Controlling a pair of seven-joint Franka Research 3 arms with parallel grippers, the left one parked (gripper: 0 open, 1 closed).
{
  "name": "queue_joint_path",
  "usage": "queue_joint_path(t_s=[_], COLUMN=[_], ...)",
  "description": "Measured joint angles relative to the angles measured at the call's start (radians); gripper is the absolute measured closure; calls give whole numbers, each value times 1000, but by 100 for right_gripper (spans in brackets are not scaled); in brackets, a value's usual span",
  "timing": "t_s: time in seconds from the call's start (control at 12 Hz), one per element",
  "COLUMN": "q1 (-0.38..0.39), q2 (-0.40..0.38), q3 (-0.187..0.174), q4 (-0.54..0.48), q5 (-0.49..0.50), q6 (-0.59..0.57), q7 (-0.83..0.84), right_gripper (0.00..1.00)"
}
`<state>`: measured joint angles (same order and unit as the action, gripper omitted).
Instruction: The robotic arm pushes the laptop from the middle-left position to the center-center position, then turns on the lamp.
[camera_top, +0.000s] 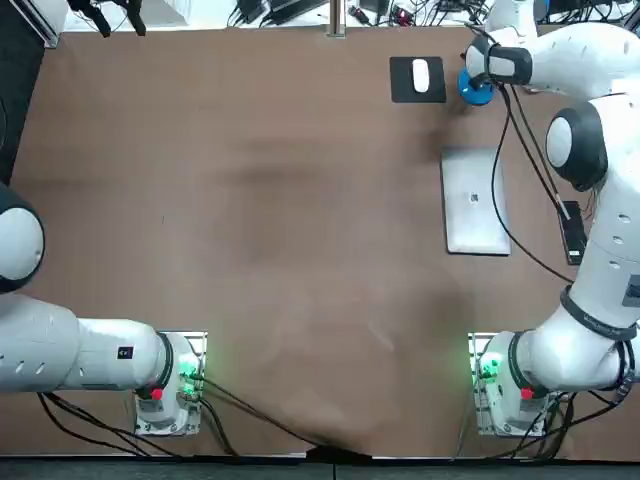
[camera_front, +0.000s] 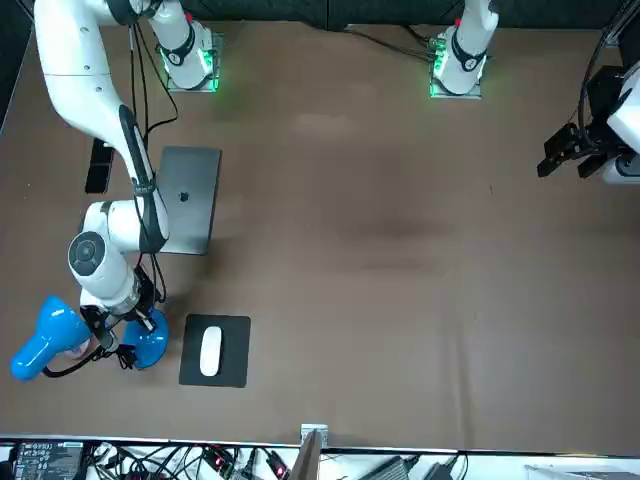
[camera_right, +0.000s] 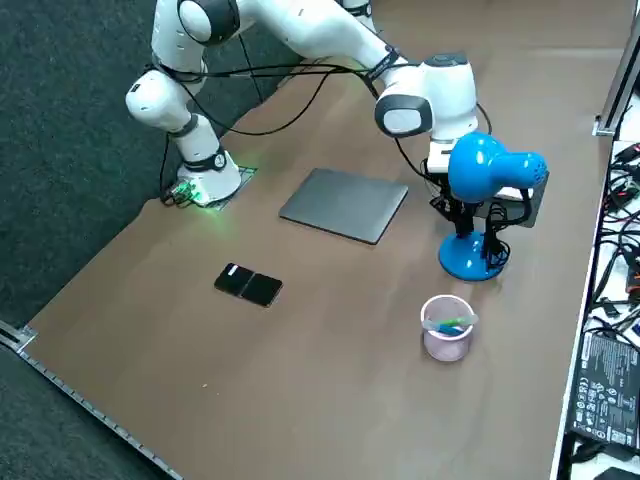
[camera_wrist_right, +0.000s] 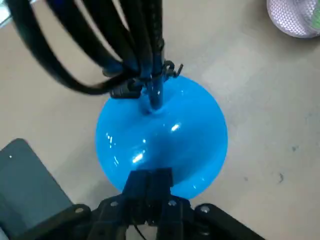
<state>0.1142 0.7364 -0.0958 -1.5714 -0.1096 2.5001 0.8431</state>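
On your table (camera_top: 250, 200), the closed laptop (camera_top: 476, 200) lies flat well toward the robot's right side, away from the middle, so you should judge the push unfinished. The blue lamp (camera_right: 487, 168) stands just beyond it and shows no glow. The right gripper (camera_wrist_right: 149, 182), fingers drawn together, sits over the lamp's base (camera_wrist_right: 160, 130), so switching on looks like the step in hand.

Blue lamp (camera_right: 485, 168); grey laptop (camera_top: 476, 200); brown table (camera_top: 250, 200); black gripper (camera_wrist_right: 148, 179) over lamp.

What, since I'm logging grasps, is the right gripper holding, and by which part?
Nothing. The right gripper has its fingers shut together with nothing between them, tips poised over the round blue lamp base.
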Motion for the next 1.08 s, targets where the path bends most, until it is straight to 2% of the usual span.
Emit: queue_joint_path(t_s=[0.58,1.08], q1=[6,51], q2=[5,-61], q3=[9,37], q4=[9,21], q5=[0,0], q6=[-1,-230], q7=[0,-1], right_gripper=[98,93])
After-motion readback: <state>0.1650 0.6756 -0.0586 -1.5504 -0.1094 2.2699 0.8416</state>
